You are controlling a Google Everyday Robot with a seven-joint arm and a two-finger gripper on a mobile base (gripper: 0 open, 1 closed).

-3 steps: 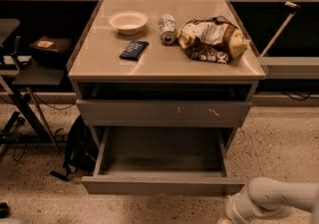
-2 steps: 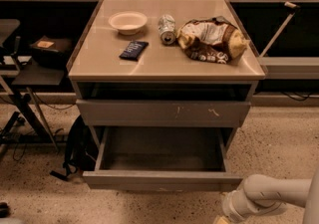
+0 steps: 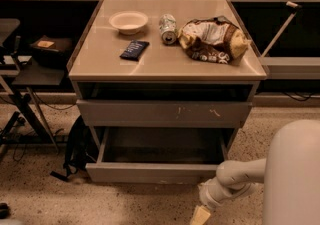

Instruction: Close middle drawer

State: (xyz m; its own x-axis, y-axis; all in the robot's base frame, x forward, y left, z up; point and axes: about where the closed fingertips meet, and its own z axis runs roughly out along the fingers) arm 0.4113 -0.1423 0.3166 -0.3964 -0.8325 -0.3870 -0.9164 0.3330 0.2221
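The middle drawer point(image 3: 159, 172) is the lower one of the grey-brown cabinet. It stands pulled out, with a plain flat front and a bare tray interior point(image 3: 162, 145). Above it is the same-coloured drawer front with pale scratch marks point(image 3: 165, 113), which is pushed in. My gripper point(image 3: 202, 215) is at the bottom of the camera view, on the end of the white arm point(image 3: 235, 181). It is low, just in front of and below the right part of the open drawer's front.
On the cabinet top point(image 3: 100, 59) lie a white bowl point(image 3: 128, 21), a dark packet point(image 3: 134, 49), a tipped can point(image 3: 168, 28) and a crumpled chip bag point(image 3: 212, 40). A black bag point(image 3: 76, 149) sits on the floor left of the cabinet. A stand with black legs point(image 3: 20, 104) is further left.
My arm has moved left and in toward the open drawer's front. The drawer front now sits somewhat further in than before.
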